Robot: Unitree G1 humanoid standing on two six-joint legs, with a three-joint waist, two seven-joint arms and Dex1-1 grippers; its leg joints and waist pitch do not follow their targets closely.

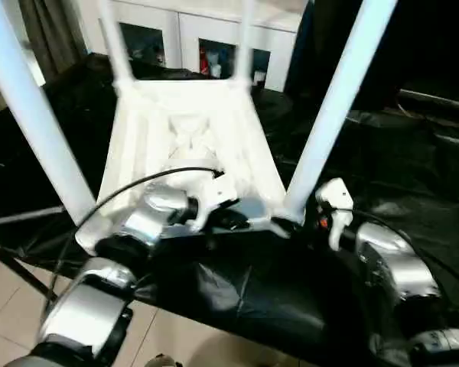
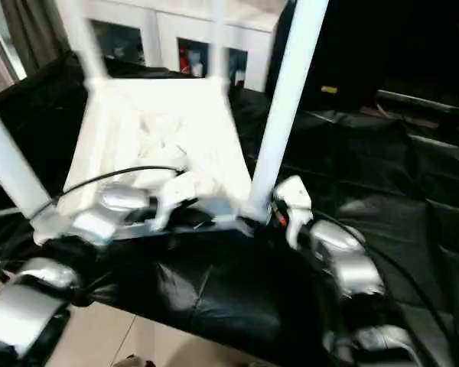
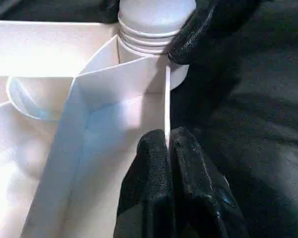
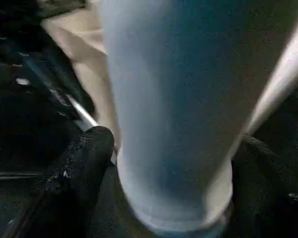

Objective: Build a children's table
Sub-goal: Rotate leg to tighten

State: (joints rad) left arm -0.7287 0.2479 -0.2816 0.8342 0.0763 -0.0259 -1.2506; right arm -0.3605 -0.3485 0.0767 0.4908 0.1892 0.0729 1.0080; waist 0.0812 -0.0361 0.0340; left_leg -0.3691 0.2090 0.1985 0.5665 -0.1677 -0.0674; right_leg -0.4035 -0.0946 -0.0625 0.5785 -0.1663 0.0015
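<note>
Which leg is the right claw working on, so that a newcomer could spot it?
Start from the upside-down white table top on the black cloth; four white legs rise from its corners. Take the leg at the near corner on the robot's right. Unlike the others, it has the right claw straddling its base, a finger on each side.

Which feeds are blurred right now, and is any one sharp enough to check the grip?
Right eye view: motion-smeared, table top edges ghosted. Left eye view: steadier but soft. Right wrist view: near leg out of focus. Left wrist view: sharpest, left gripper pinching the rim.
</note>
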